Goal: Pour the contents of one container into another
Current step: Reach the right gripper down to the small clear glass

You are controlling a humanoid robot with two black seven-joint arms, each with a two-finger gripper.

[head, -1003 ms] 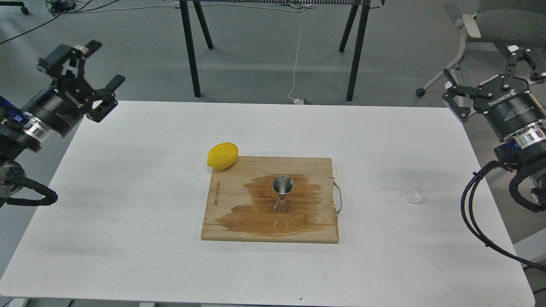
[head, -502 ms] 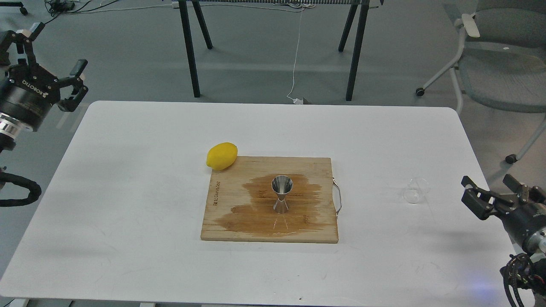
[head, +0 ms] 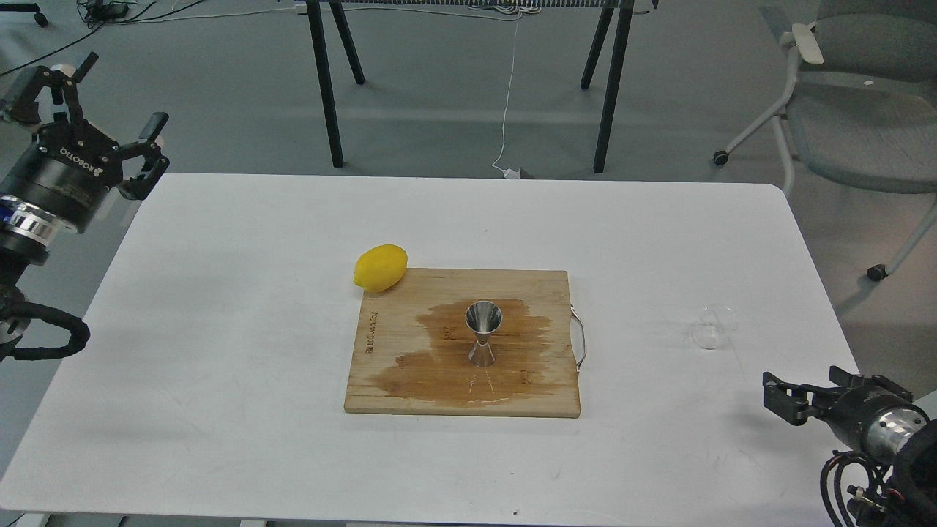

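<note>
Cup [head: 711, 327] — seemingly beyond right gripper [head: 801, 391].

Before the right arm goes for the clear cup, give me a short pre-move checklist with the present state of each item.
1. Clear cup upright on the table, free of either hand: ok.
2. Liquid in the cup: cannot tell, it is see-through and small.
3. Jigger upright on the cutting board, mouth up: ok.
4. Right hand low at the table's right edge, nearer me than the cup, nothing between them; open or shut: cannot tell.
5. Left hand open, raised off the table's far left corner, out of the way: ok.
6. Board dry: not ok, a dark wet patch surrounds the jigger.
</note>
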